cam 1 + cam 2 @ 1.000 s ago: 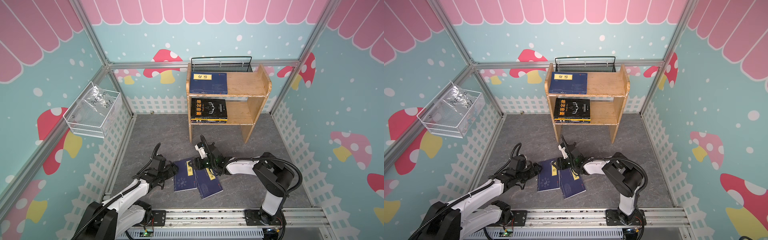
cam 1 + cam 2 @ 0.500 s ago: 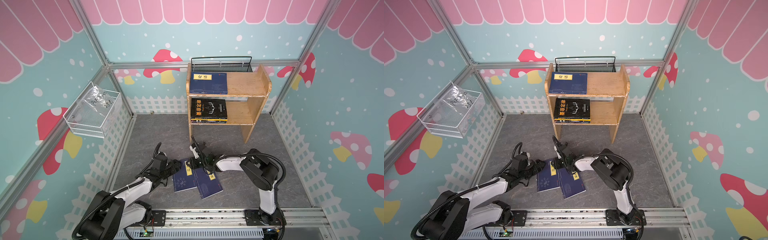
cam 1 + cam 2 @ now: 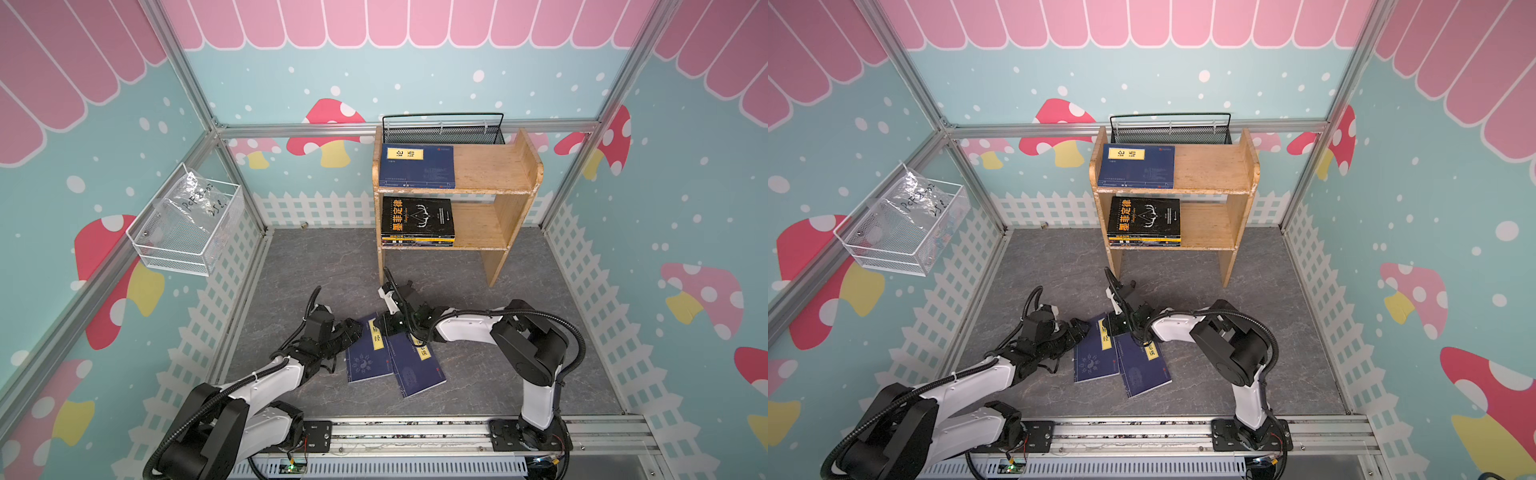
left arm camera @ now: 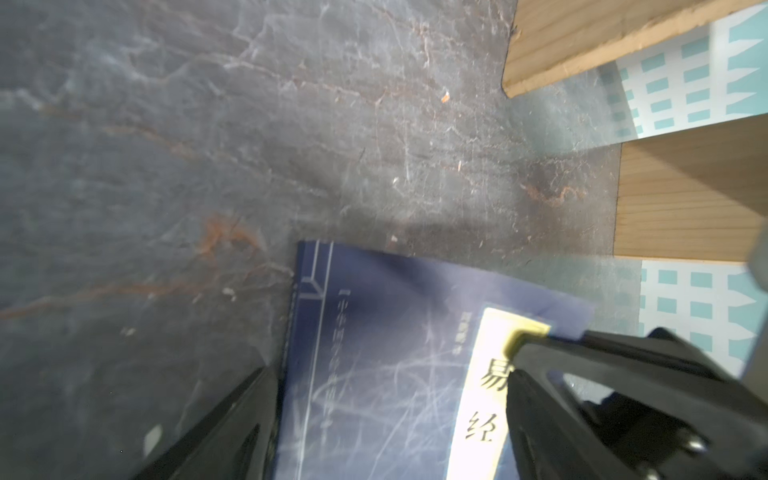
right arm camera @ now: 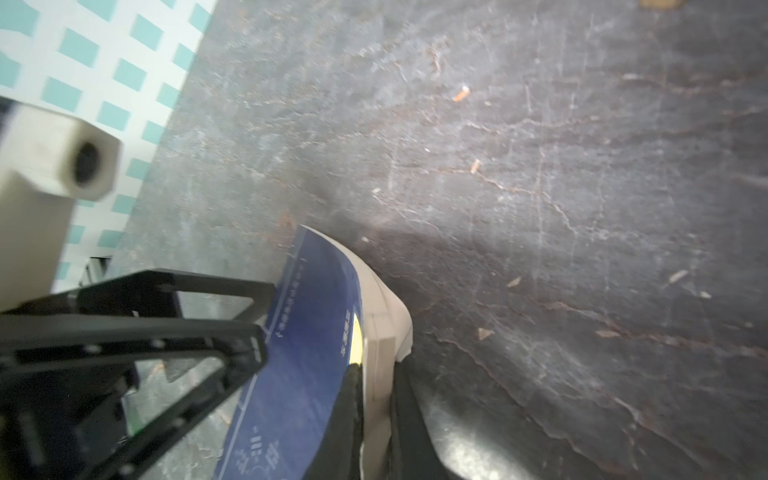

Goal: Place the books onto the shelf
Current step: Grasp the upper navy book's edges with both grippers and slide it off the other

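Observer: Grip change on your right gripper [image 3: 385, 327]. A second ago its jaws stood apart, further to the right over the floor [image 3: 324, 270]; now it has slid across, and its fingers [image 5: 405, 415] are closed tight on the far edge of a navy book [image 3: 365, 361]. In the right wrist view that edge curls up off the floor.

Operator: Left side?

Observer: Your left gripper [image 3: 353, 332] has eased in a little; spread unchanged. Wide open, holding nothing. In the left wrist view one finger [image 4: 540, 415] is over the book, its partner sits just beside the spine edge. It neither pins nor grasps.

Operator: Where do the books stand?

Observer: Two on the floor in front of the shelf [image 3: 490, 166]: the navy book you now have by the edge, and a second navy book [image 3: 417, 370] touching it along one side. Which overlaps which, cannot tell. On the shelf, one blue book [image 3: 417, 168] lies flat on the upper tier and a black-topped stack [image 3: 417, 216] on the lower.

Operator: Meaning?

Observer: Judgement: the pick of the next book has begun, nothing lifted clear yet. The hold is on a thin edge only; whether you have the whole block or just some leaves I cannot tell.
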Robot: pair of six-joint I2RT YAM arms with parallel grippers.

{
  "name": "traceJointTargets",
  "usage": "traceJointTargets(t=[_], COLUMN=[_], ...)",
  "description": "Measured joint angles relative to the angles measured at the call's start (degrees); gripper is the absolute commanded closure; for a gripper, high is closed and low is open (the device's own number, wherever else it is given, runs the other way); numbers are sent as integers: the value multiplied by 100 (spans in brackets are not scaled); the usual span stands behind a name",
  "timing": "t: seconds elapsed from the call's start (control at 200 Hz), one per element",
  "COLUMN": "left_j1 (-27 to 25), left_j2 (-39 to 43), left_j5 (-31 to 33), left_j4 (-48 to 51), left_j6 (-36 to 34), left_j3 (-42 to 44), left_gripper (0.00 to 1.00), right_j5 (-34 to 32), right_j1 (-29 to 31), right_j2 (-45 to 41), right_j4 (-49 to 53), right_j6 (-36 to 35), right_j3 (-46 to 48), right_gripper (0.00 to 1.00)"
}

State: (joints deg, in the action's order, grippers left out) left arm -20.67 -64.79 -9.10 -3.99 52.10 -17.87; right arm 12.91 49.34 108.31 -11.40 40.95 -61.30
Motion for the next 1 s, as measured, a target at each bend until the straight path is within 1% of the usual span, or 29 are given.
traceJointTargets(t=[0.135,0.255,0.355,0.44,0.505,0.605,0.71,0.855,1.001], left_j1=[39,205,313,334,334,337,337,332,243], left_j2=[881,1781,2400,2640,2638,2396,2044,1635,1344], left_j5=[35,4,-229,-612,-953,-1508,-2177,-2863,-3303], left_j4=[680,1185,1342,1346,1309,1196,767,260,-33], left_j6=[-70,-208,-435,-682,-876,-1134,-1233,-1228,-1292], left_j3=[-76,-330,-544,-745,-918,-1207,-1381,-1617,-2035], left_gripper=[10,6,5,4,6,9,10,15,15], right_j5=[-118,-245,-306,-282,-234,-55,223,881,1580], right_j1=[26,15,-26,-105,-195,-407,-702,-1198,-1423], right_j2=[-507,-1117,-1685,-2186,-2514,-3008,-3499,-4076,-4159], right_j4=[9,22,66,131,219,503,876,1123,1342], right_j6=[-22,-103,-214,-382,-540,-861,-1139,-1294,-1375], right_j3=[15,44,50,48,44,2,-98,-164,-422], right_gripper=[100,100,100,100,100,100,100,100,100])
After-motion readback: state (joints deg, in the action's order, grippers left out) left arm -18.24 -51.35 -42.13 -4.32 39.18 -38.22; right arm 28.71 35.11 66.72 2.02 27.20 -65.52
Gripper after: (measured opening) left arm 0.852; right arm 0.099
